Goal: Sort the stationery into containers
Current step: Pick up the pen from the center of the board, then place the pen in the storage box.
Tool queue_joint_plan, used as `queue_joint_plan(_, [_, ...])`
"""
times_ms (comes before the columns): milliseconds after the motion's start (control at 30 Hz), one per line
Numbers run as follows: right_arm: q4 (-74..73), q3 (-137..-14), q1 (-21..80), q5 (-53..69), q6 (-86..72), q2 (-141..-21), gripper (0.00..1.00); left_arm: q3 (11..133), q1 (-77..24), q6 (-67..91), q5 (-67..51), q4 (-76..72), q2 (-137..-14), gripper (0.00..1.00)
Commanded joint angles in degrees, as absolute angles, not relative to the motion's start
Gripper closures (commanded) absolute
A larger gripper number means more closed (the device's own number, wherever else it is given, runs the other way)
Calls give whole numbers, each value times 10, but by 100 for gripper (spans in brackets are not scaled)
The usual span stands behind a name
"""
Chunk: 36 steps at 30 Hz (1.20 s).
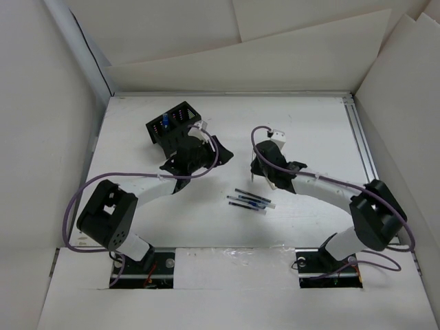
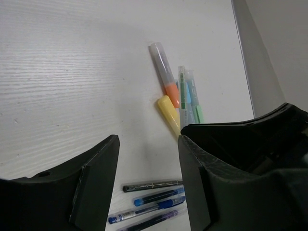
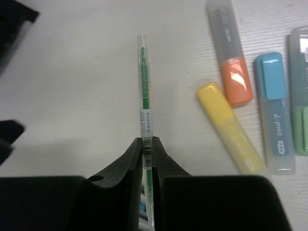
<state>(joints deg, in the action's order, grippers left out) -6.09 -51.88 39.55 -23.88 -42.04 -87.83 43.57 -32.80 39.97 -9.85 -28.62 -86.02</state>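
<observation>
A: What is the right gripper doing?

B: Its jaws are pinched tight on a thin green pen, a clear barrel with a green refill. The pen sticks straight out ahead of the fingertips. I cannot tell whether its far tip touches the white table.

A: What lies next to it?

B: 4 highlighters lie on the table, just to the right of the pen in the right wrist view. The orange highlighter is closest to the pen's far end. The yellow highlighter lies slanted below it, and their coloured caps are near each other. The light blue highlighter lies just beside those 2. The green highlighter is cut off by the frame edge.

A: And the left gripper?

B: Its jaws stand wide apart and hold nothing. It hangs over the table. Through the gap, the left wrist camera sees the highlighters farther off and 4 loose pens nearer.

A: Where do those pens sit from above?

B: They lie close together and roughly parallel, in the middle of the table between the 2 arms. They are dark and blue, and neither gripper touches them.

A: And the container?

B: The black mesh organizer stands toward the far left of the table, just beyond the left arm's wrist. Something small and blue shows in 1 compartment, but it is too small to name.
</observation>
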Motion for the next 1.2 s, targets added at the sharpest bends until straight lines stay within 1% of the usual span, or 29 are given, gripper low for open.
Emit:
queue_joint_plan(0, [-8,-499,405,-183,-391,-825,100,453,-328,392,-148,-294,-832,51])
queue_joint_plan(33, [-3,-494,405,-171,-386,-816,100,459,-328,392,-156,-281,-832,50])
queue_joint_plan(167, [32,-471,410,-102,-368,-776,100,465,-328,385,-171,-273,-832,50])
queue_joint_plan(333, [53,-465,410,-35,-356,-764,100,478,-328,380,-184,-273,-832,48])
queue_joint_plan(600, [63,-454,410,-9,-356,-764,100,478,-328,392,-209,-294,-861,48])
queue_joint_plan(767, [69,-454,410,5,-356,-764,100,484,-328,392,-186,-299,-875,53])
queue_joint_plan(933, [74,-454,410,16,-356,-764,100,498,-328,398,-197,-306,-895,60])
queue_joint_plan(967, [74,-448,410,16,-356,-764,100,498,-328,398,-197,-306,-903,64])
queue_joint_plan(1167, [79,-448,410,21,-356,-764,100,504,-328,403,-197,-312,-908,77])
